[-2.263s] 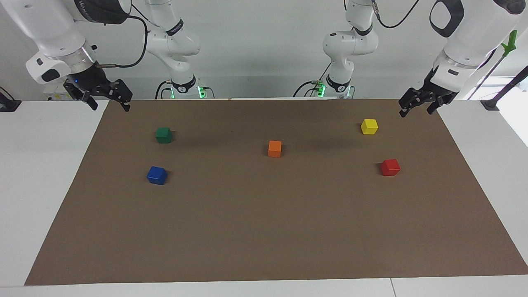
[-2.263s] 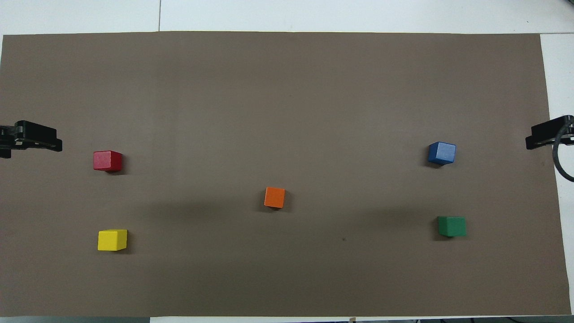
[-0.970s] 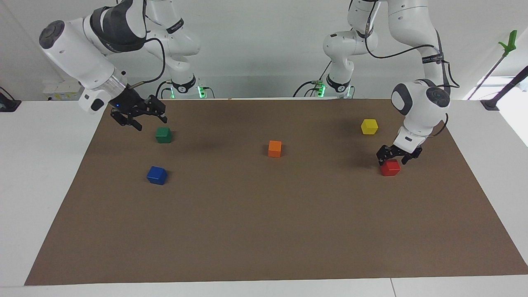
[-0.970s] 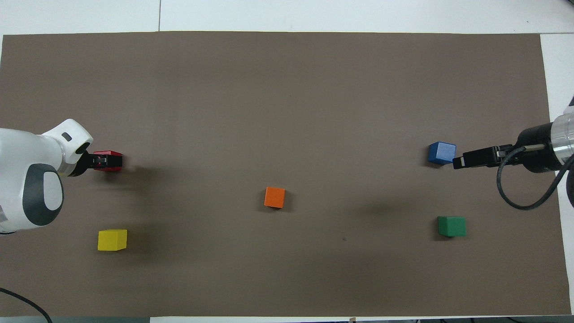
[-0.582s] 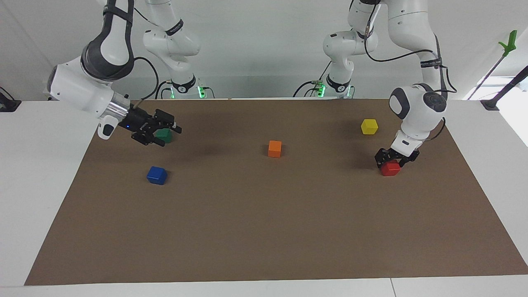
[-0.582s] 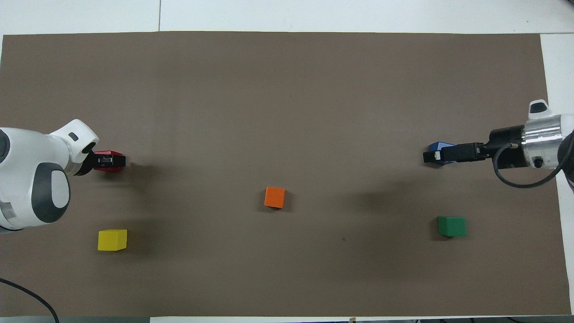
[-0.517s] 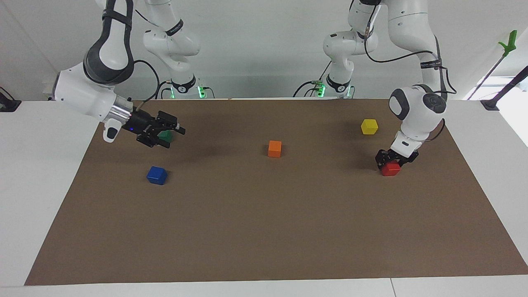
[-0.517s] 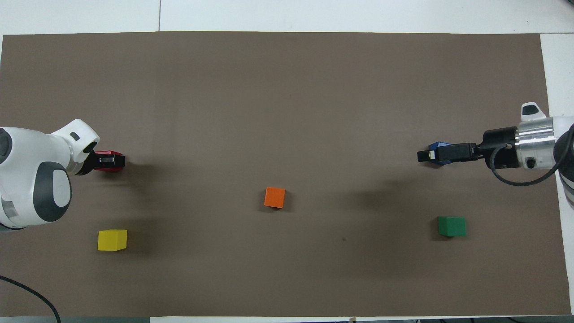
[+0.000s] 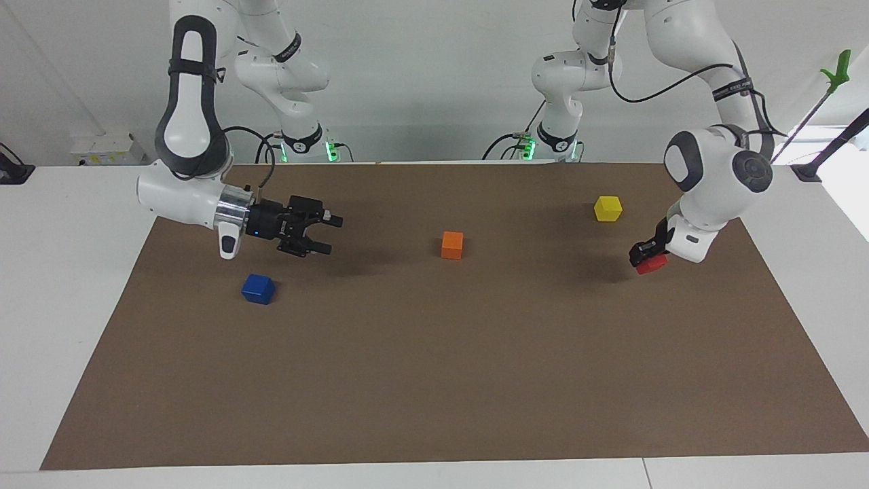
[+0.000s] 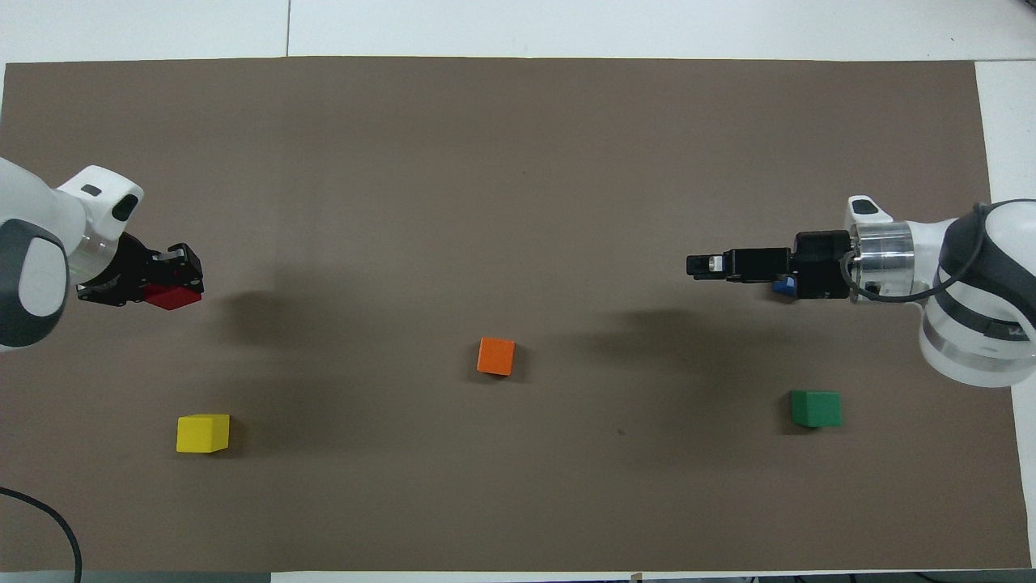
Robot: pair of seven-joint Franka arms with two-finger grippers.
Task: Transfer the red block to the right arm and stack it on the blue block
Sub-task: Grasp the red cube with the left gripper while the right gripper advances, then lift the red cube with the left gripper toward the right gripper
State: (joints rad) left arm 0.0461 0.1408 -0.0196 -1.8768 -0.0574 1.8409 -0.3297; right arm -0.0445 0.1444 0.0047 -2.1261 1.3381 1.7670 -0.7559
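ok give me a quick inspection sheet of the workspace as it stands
surface: brown mat on a white table.
job's things: red block held off the mat by the left gripper; blue block sits on the mat toward the right arm's end.
clutter: orange cube mid-mat; yellow cube and green cube nearer the robots.
grippers: left gripper shut on the red block; right gripper open, pointing sideways, raised near the blue block.
cables: black cable at the right arm's wrist; another along the left arm.
surroundings: white wall, green-lit arm bases.
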